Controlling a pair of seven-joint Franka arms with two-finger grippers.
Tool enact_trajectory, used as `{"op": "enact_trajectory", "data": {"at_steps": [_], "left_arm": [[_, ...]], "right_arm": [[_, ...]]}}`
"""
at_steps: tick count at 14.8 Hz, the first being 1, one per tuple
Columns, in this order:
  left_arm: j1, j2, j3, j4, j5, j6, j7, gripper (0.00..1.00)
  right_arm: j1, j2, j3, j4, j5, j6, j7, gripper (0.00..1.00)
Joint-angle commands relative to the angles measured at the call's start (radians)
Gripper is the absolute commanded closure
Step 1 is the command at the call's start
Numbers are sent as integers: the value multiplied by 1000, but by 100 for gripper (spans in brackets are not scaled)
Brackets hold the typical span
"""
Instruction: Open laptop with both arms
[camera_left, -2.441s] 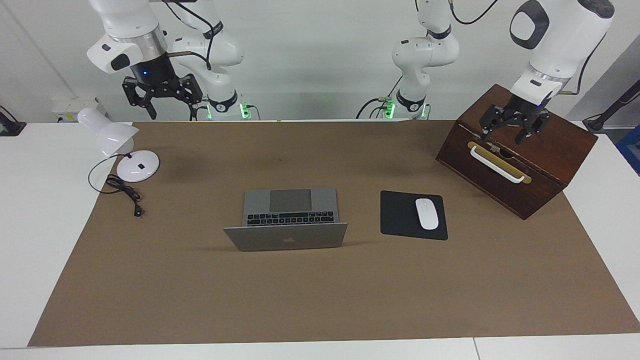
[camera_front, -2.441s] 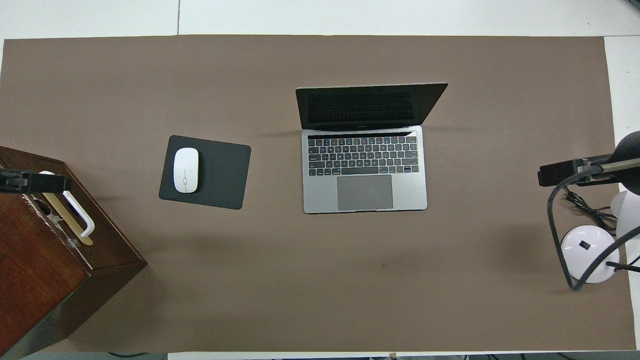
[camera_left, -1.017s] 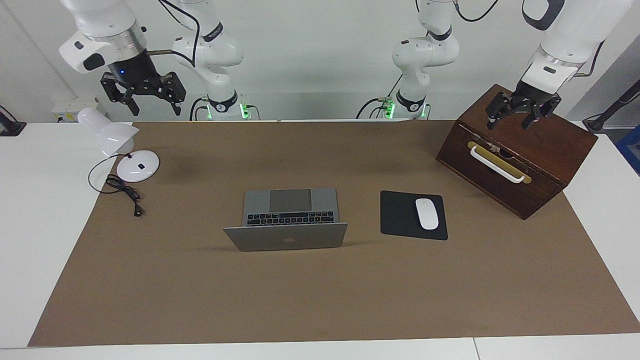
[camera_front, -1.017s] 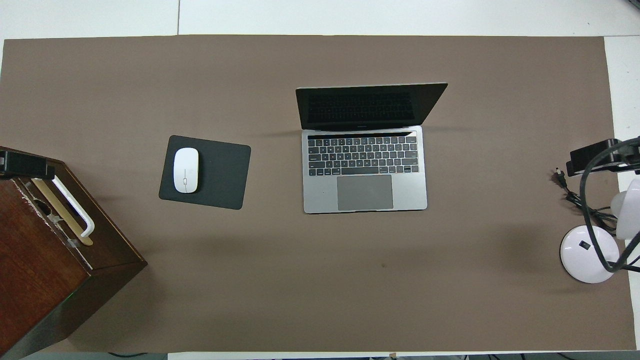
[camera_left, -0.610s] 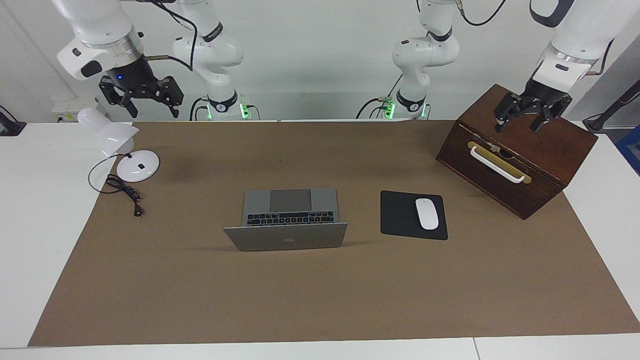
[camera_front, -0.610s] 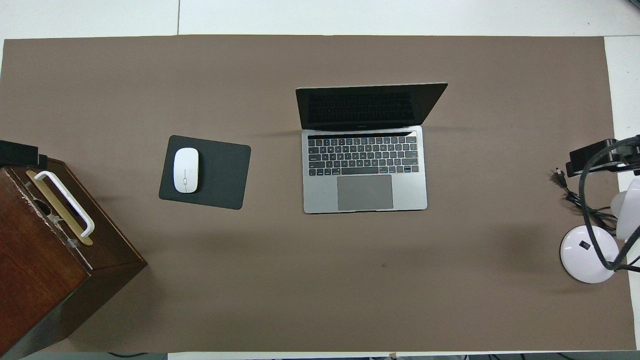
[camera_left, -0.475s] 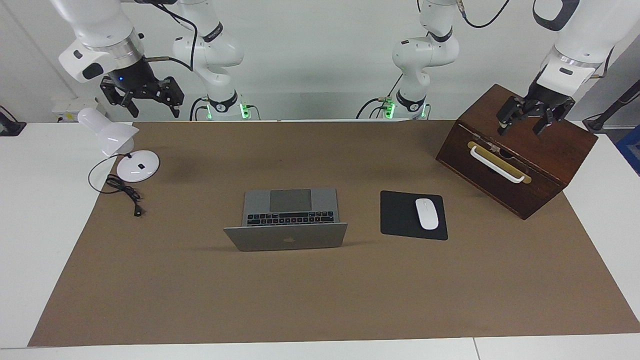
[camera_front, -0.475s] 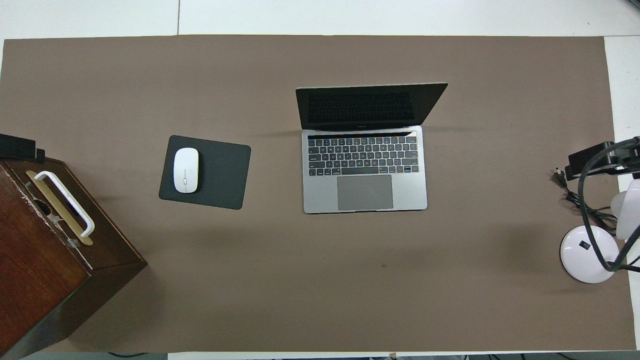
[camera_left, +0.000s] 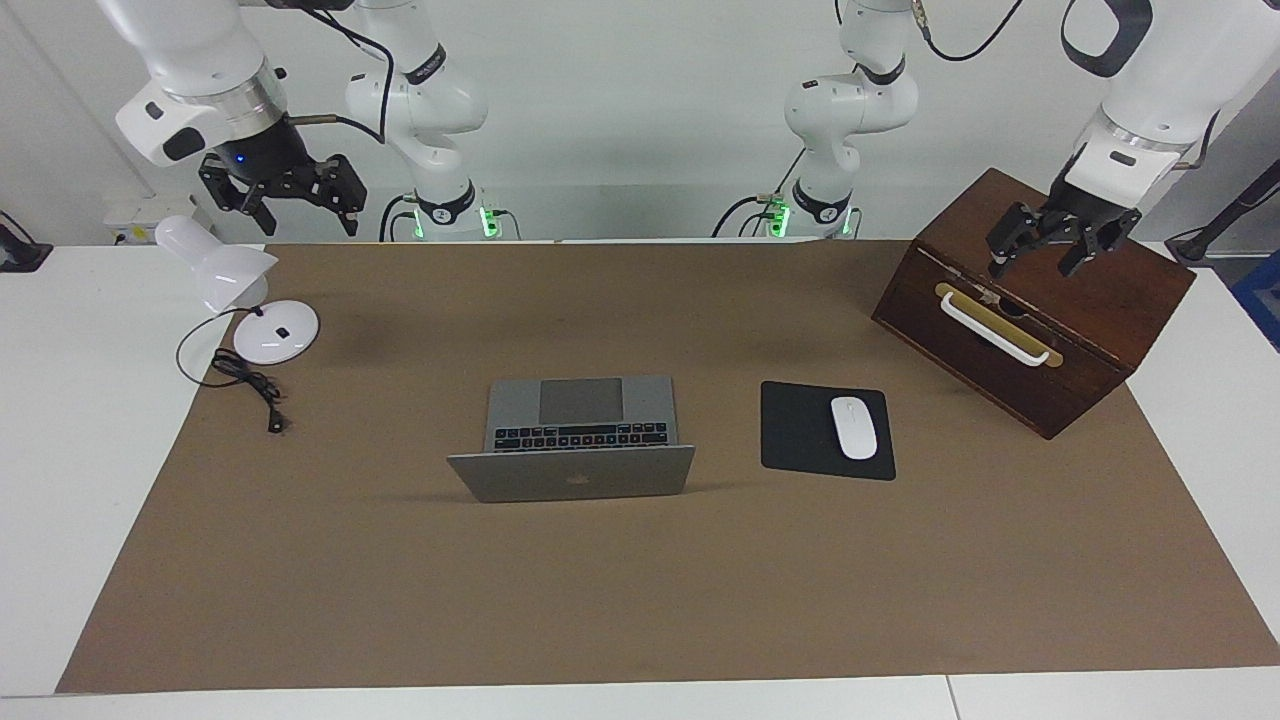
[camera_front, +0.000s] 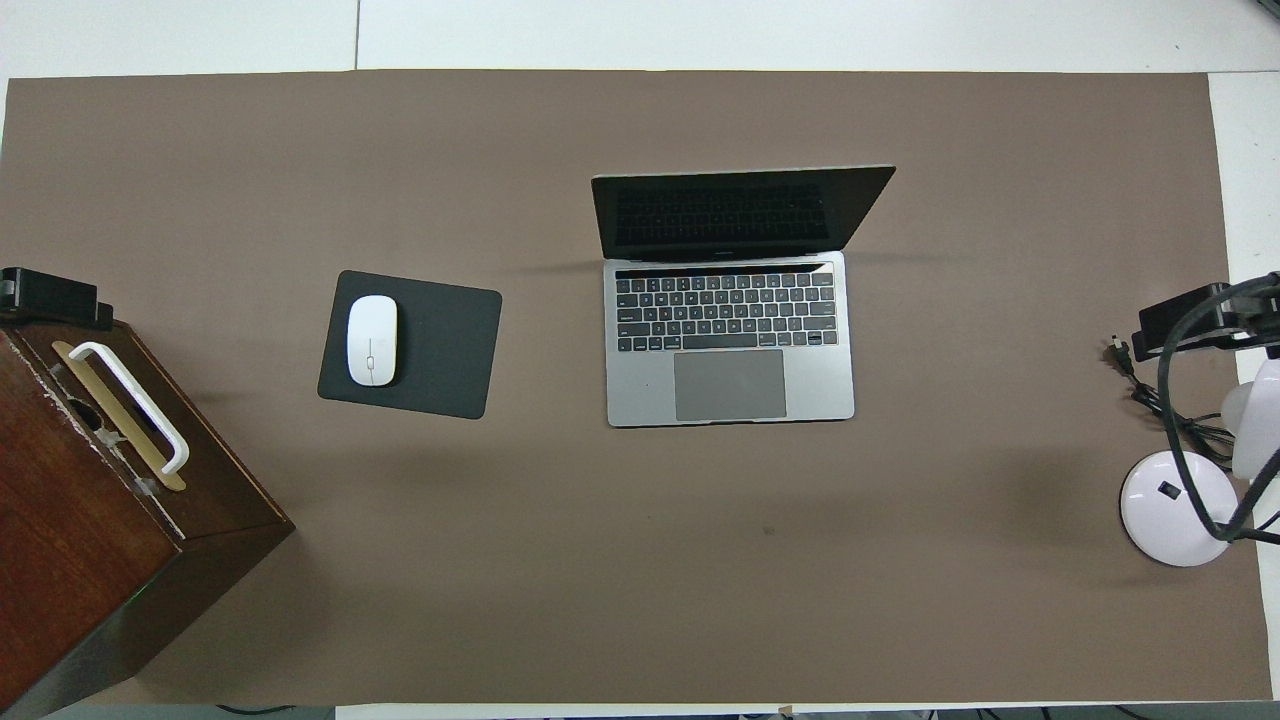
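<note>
The silver-grey laptop (camera_left: 575, 440) stands open in the middle of the brown mat, its lid upright with the logo toward the facing camera; the overhead view shows the laptop's (camera_front: 730, 340) dark screen, black keys and trackpad. My left gripper (camera_left: 1035, 262) hangs open and empty over the top of the wooden box, well away from the laptop. It shows as a dark block, the left gripper (camera_front: 50, 295), at the overhead view's edge. My right gripper (camera_left: 300, 215) hangs open and empty above the desk lamp; the overhead view catches the right gripper (camera_front: 1190, 320) there too.
A dark wooden box (camera_left: 1050, 330) with a white handle sits at the left arm's end. A black mouse pad (camera_left: 800, 430) with a white mouse (camera_left: 853, 427) lies beside the laptop. A white desk lamp (camera_left: 225, 270) and its cable sit at the right arm's end.
Both grippers have shifted slightly further outward at their own ends of the table, then nearly stopped. The laptop has not moved.
</note>
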Motion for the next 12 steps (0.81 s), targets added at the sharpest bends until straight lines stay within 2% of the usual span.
{"op": "enact_trajectory", "data": {"at_steps": [1, 12], "left_arm": [[-11, -10, 2, -17, 12, 7, -48, 0], [-9, -18, 2, -34, 12, 27, -47, 0]], "right_arm": [[-19, -5, 11, -7, -14, -7, 3, 0], [-50, -4, 1, -12, -16, 59, -20, 0]]}}
